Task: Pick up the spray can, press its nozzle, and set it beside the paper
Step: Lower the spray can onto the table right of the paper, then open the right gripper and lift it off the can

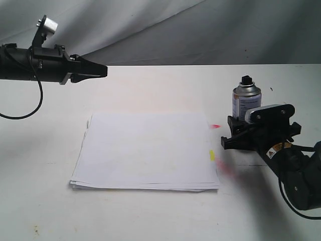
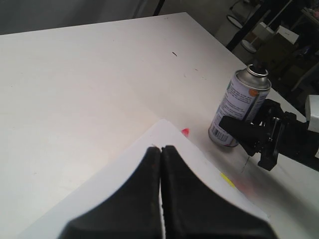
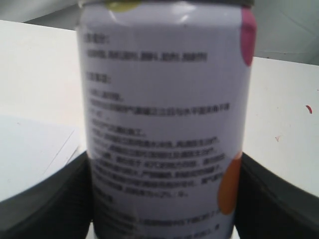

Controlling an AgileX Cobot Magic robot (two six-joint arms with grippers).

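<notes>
The spray can point(image 1: 246, 99) stands upright on the table just right of the paper point(image 1: 145, 150), with its black nozzle point(image 1: 246, 80) on top. My right gripper point(image 1: 228, 133) is low at the can's near side. In the right wrist view the labelled can point(image 3: 164, 114) fills the space between the fingers point(image 3: 55, 199), which press on both its sides. My left gripper point(image 1: 103, 71) hangs shut and empty above the table's far left. The left wrist view shows its jaws point(image 2: 160, 148) together over the paper point(image 2: 89, 199), with the can point(image 2: 239, 107) beyond.
A pink-red mark point(image 1: 215, 126) and a yellow mark point(image 1: 212, 155) sit at the paper's right edge, facing the can. A grey cloth backdrop point(image 1: 200, 30) hangs behind the white table point(image 1: 150, 85). Chairs and stands point(image 2: 259, 30) are past the table's edge.
</notes>
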